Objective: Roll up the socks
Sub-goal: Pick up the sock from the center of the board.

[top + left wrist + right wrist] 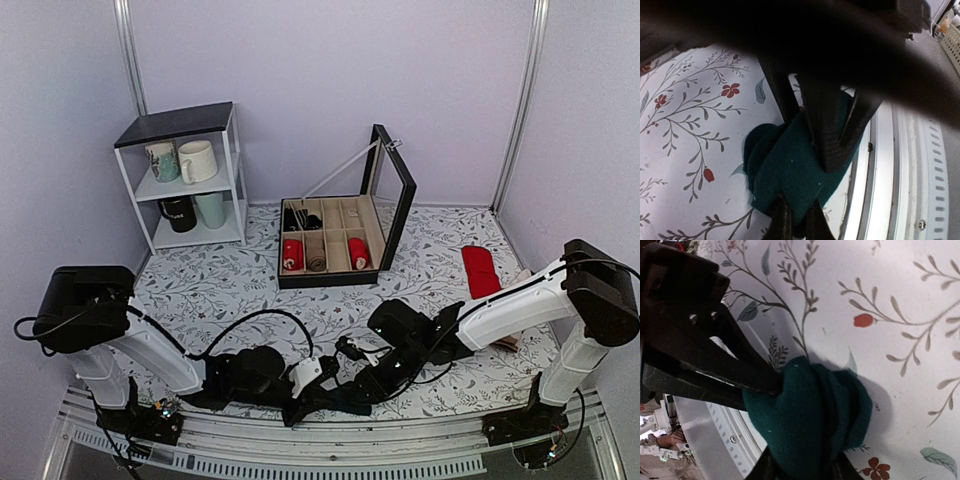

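socks (812,420) (teal roll) at table (900,285) edge

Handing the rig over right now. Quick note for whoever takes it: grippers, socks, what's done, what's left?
Left gripper: shut, pinching the teal socks.
Right gripper: fingers on both sides of the same bundle, gripping it from the opposite side.
Socks: one compact, thick bundle on the floral table, at its near edge between the arms.
Done: socks look mostly rolled.
Left: finish or tuck the roll, then release. Can't tell whether it would hold by itself.
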Motion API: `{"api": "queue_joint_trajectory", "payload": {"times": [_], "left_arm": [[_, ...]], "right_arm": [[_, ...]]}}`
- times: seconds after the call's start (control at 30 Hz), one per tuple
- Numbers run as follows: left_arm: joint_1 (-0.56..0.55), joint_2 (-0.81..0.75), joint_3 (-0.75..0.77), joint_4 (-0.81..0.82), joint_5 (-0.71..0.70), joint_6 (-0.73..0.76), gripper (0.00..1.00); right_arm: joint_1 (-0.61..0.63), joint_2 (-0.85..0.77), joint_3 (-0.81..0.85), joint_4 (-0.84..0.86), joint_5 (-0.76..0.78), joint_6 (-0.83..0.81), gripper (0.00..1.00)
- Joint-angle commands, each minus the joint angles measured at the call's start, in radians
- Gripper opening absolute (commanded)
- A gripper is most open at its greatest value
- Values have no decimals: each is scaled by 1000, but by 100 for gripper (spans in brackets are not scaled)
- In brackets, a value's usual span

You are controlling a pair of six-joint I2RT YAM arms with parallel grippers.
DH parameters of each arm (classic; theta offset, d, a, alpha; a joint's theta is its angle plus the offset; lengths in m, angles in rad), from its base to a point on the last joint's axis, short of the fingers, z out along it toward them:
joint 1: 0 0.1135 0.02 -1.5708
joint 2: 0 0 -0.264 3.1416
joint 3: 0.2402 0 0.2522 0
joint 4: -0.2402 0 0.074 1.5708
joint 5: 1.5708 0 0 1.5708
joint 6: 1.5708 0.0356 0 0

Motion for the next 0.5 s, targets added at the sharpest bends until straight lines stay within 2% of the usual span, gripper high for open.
{"api": "queue_joint_trajectory", "payload": {"times": [0.0,0.03,0.1,0.23,0.3,0.47], "left_arm": [[5,77,-44,-306,5,7,0],[6,73,-42,-308,-5,9,0],[5,52,-34,-325,-39,19,2],[7,-70,-7,-374,-126,68,17],[8,-163,-6,-393,-175,98,33],[37,-386,-30,-451,-222,148,55]], "right_arm": [[9,45,7,-1,-31,-10,8],[8,45,4,1,-28,-8,0],[7,36,-6,9,-13,6,0],[-3,4,-31,27,22,31,0],[-11,-7,-39,31,33,38,0],[-27,-24,-40,44,54,47,0]]}}
